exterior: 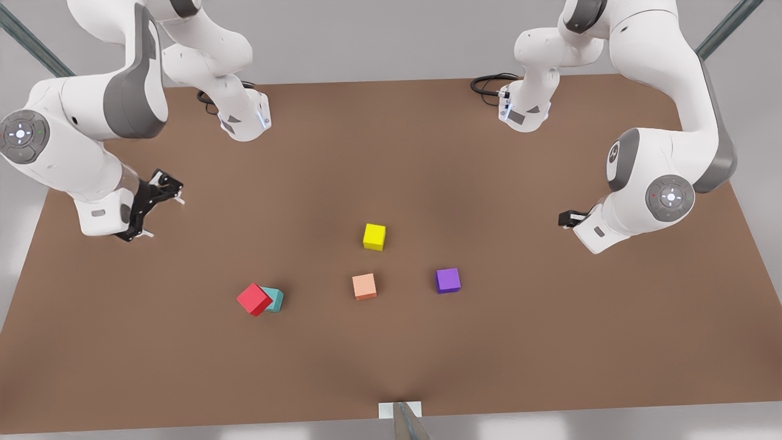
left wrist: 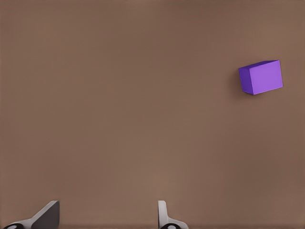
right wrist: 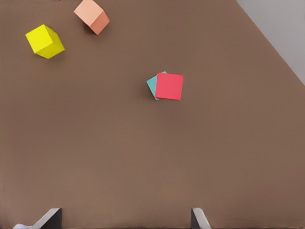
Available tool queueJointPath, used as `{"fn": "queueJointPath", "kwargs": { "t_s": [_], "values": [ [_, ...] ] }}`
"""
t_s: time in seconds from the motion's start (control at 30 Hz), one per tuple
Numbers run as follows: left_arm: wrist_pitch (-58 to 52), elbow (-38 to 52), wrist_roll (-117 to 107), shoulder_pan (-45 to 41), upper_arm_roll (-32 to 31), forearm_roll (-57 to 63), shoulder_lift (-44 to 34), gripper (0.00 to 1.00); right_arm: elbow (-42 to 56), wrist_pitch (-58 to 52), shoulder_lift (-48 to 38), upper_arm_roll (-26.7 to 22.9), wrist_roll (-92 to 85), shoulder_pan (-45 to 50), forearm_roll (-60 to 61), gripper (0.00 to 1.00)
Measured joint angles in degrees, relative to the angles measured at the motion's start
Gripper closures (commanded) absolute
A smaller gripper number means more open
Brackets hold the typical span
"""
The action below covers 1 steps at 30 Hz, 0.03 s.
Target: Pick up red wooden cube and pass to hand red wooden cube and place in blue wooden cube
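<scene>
The red wooden cube point(exterior: 254, 299) point(right wrist: 169, 86) rests on top of the blue wooden cube point(exterior: 275, 299) point(right wrist: 151, 85), shifted off-centre so a teal edge shows beside it. Both sit at the front view's left, toward the table's near edge. My right gripper point(exterior: 165, 215) point(right wrist: 124, 220) hangs open and empty above the table at the front view's left, well back from the stacked pair. My left gripper point(exterior: 567, 219) point(left wrist: 105, 219) is at the front view's right, open, nothing between its fingers, with the purple cube point(left wrist: 261, 77) some way off.
A yellow cube point(exterior: 374, 236) point(right wrist: 45, 41), a peach-orange cube point(exterior: 364, 286) point(right wrist: 92, 15) and the purple cube point(exterior: 448, 280) lie around the middle of the brown table point(exterior: 391, 153). The two arm bases stand at the far edge.
</scene>
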Motion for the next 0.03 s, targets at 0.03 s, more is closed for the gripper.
{"fn": "queueJointPath", "kwargs": {
  "t_s": [0.03],
  "values": [
    [0.00, 0.00, -0.01, 0.00, 0.00, 0.01, 0.00, 0.00, 0.00, -0.75, -0.04, -0.01, 2.42, 0.04, -0.05, 0.00]
  ]
}}
